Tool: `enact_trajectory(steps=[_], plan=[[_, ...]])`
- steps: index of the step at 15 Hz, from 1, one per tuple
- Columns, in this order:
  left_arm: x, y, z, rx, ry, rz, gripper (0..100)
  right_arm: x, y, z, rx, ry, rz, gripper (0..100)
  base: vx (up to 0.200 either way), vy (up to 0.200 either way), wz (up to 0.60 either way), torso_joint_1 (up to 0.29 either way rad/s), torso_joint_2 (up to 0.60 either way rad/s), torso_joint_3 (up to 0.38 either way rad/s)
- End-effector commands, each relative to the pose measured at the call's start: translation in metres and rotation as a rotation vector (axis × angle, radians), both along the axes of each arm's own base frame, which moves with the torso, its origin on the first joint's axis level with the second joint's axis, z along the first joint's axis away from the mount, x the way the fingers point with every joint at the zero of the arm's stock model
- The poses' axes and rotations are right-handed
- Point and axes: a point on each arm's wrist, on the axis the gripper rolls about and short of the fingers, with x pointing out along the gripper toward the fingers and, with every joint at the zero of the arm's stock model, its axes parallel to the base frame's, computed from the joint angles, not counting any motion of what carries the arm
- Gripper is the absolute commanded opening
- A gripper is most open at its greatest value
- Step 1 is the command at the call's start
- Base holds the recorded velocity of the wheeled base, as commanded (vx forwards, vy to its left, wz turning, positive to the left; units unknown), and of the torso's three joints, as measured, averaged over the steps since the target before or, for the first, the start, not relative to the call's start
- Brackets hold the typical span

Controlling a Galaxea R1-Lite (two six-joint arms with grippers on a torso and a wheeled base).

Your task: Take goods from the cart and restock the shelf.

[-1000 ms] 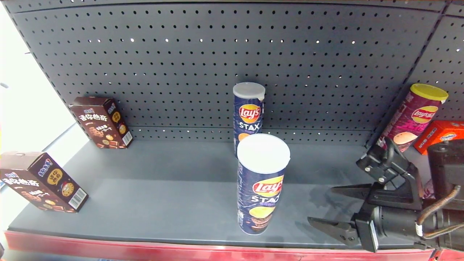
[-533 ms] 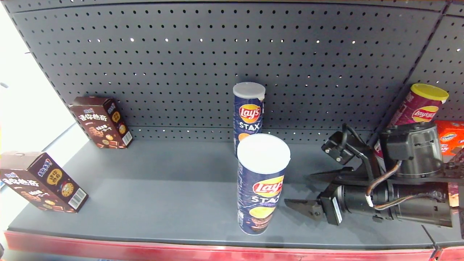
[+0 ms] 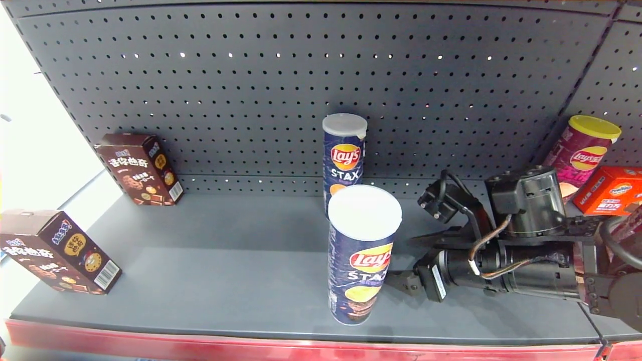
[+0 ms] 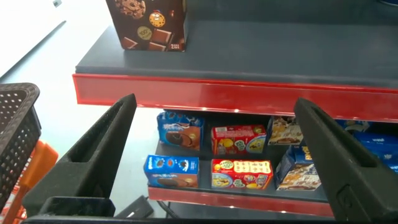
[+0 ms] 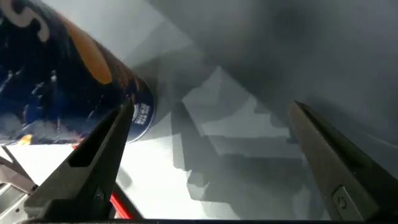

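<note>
A grey shelf (image 3: 225,260) with a red front edge (image 3: 200,343) stands before a dark pegboard back panel (image 3: 251,75). Two tall blue chip cans stand upright near the middle of it, one behind the other. The front can (image 3: 362,255), with a white lid, is close to the red edge. The rear can (image 3: 344,155), with a greyish lid, stands against the back panel.

The right end effector (image 3: 404,258) lies low over the shelf, just to the right of the front can and pointing at its lower half. Its two black fingers are spread wide and grip nothing. In the right wrist view the can's blue side (image 5: 68,87) sits just past one finger (image 5: 93,168); it looks a little short of touching, though the angle makes that hard to judge.

On the far left of the shelf stand two brown cookie boxes, one at the back (image 3: 140,168) and one near the front (image 3: 55,250). To the far right are a purple can with a yellow lid (image 3: 582,150) and an orange box (image 3: 609,190).

The left end effector (image 4: 214,102) hangs in front of the shelf, its fingers also wide apart and empty. Past it are the red edge, a lower shelf of small snack boxes (image 4: 239,140), and a black mesh basket (image 4: 15,124) to one side.
</note>
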Motion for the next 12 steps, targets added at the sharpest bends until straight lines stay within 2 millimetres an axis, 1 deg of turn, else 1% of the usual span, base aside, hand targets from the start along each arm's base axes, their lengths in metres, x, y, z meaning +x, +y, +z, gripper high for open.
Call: enact_trajectory(steps=[1,8,10,12], plan=[[0.0,0.0,0.0,-0.001,0.002,0.0,100,-0.004,0.004,-0.001,-0.002,0.004,0.021,100,0.0,0.0,0.0,0.0,0.0,0.0],[0.0,0.0,0.0,-0.001,0.002,0.0,100,-0.012,0.009,-0.002,-0.004,0.004,0.055,100,0.0,0.0,0.0,0.0,0.0,0.0],[0.0,0.0,0.0,-0.001,0.002,0.0,100,-0.017,0.005,0.0,-0.001,0.001,0.051,100,0.0,0.0,0.0,0.0,0.0,0.0],[0.0,0.0,0.0,-0.001,0.002,0.0,100,-0.015,0.001,0.003,0.006,-0.007,0.036,100,0.0,0.0,0.0,0.0,0.0,0.0]])
